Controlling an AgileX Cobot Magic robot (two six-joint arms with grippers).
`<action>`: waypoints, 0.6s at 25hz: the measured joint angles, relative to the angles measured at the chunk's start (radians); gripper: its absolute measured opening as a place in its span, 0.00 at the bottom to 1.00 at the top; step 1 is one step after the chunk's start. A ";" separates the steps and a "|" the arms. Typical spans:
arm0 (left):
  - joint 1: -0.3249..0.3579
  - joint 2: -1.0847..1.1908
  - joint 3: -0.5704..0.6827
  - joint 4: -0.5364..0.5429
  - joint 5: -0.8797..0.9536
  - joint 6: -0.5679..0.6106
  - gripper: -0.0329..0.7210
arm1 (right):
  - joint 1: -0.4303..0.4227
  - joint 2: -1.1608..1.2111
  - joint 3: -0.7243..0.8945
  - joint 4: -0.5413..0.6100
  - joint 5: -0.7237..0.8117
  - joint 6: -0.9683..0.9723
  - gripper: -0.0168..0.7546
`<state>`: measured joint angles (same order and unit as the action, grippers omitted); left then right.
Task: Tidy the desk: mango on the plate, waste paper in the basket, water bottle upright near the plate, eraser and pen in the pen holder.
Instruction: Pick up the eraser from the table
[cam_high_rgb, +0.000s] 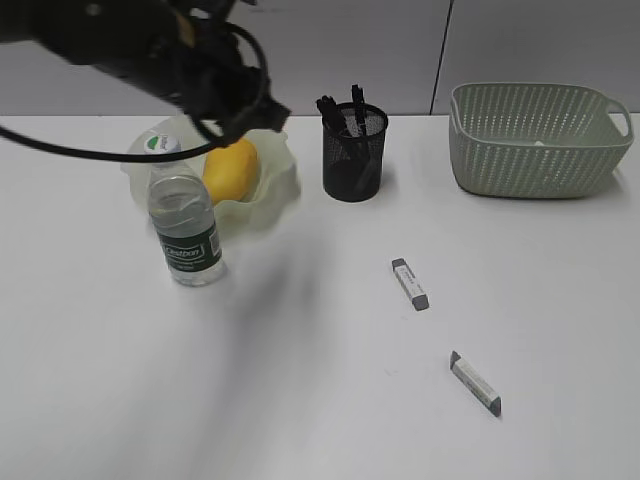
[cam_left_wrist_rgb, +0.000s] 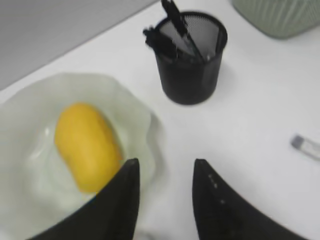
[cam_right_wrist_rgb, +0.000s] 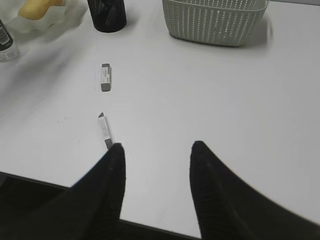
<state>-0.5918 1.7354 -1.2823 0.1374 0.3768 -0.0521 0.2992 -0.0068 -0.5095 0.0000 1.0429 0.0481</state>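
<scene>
Exterior – done so far: I see the mango (cam_high_rgb: 232, 170) lying in the plate (cam_high_rgb: 283, 190), the bottle (cam_high_rgb: 184, 222) upright just in front of it, pens standing in the holder (cam_high_rgb: 354, 153)
Exterior – left to do: two erasers, one (cam_high_rgb: 410, 283) mid-surface, the other (cam_high_rgb: 475, 382) nearer me, both loose on the surface (cam_high_rgb: 320, 400), well apart from the holder
Exterior – basket: the basket (cam_high_rgb: 538, 140) sits far right; something pale shows through the weave but I cannot tell if it is the paper
Exterior – left arm: it hangs dark over the plate and bottle, its tip hidden in the blur

Left wrist – pincer: the left pincer (cam_left_wrist_rgb: 165, 200) has its jaws apart and nothing between them, above the plate rim beside the mango
Left wrist – holder: black mesh, pens leaning inside, room left at the mouth

Right wrist – pincer: the right pincer (cam_right_wrist_rgb: 156, 180) stands apart and empty, over the near edge of the surface
Right wrist – nearest eraser: just ahead of the left jaw, lying slantwise
Right wrist – handling, my judgement: small, light, stiff sleeved block with rubbery grey ends, not fragile, lies very flat; I would take it across the narrow sides at mid-length, jaws nearly touching the surface, so it neither tips nor skids away
</scene>
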 joint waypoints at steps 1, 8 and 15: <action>0.000 -0.081 0.062 0.001 0.048 0.003 0.40 | 0.000 0.000 0.000 0.000 0.000 0.000 0.48; -0.001 -0.657 0.368 -0.001 0.482 0.004 0.58 | 0.000 0.000 0.000 0.000 0.000 0.000 0.48; -0.002 -1.287 0.542 -0.034 0.655 0.005 0.74 | 0.000 0.000 0.000 0.005 0.001 0.000 0.48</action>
<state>-0.5937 0.4485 -0.7401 0.1033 1.0319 -0.0476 0.2992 -0.0068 -0.5095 0.0054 1.0437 0.0481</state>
